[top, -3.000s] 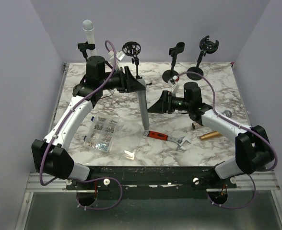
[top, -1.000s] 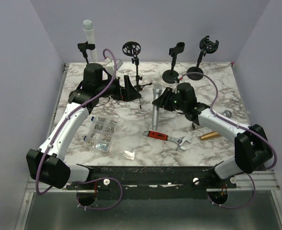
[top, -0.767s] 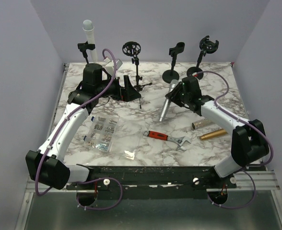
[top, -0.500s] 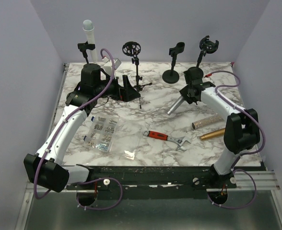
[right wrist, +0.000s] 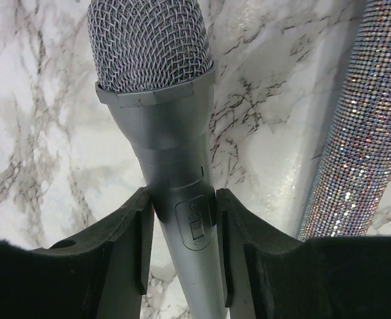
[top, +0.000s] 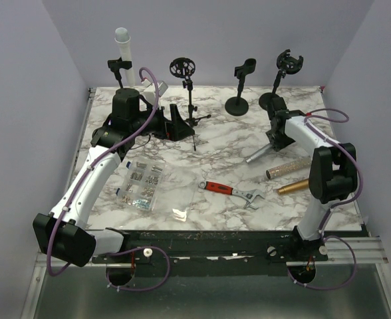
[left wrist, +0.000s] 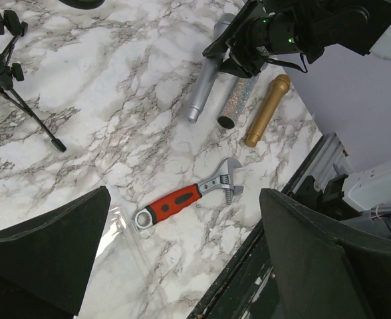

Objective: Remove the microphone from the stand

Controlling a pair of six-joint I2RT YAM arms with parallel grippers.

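The silver microphone (right wrist: 157, 100) is off every stand, with my right gripper (right wrist: 182, 239) shut on its body just below the mesh head. Seen from above, the right gripper (top: 275, 136) sits at the back right of the table and the microphone's handle (top: 257, 154) slants down-left to the marble. In the left wrist view the microphone (left wrist: 205, 93) lies beside a glitter one. The tripod stand (top: 187, 90) with a round mount stands bare at the back. Just left of it my left gripper (top: 172, 126) is open and holds nothing; its fingers (left wrist: 42, 259) frame a wrench and clear plastic on the table.
A glitter microphone (top: 285, 168) and a gold one (top: 294, 187) lie right of the held one. A red-handled wrench (top: 232, 191) and a box of screws (top: 141, 183) lie nearer the front. Two round-base stands (top: 239, 103), a clip stand (top: 119, 66) and a white microphone (top: 124, 46) line the back.
My right arm has swung the microphone from the table's middle to the back right and lowered it beside the glitter microphone. The left arm has opened its gripper and moved only slightly.
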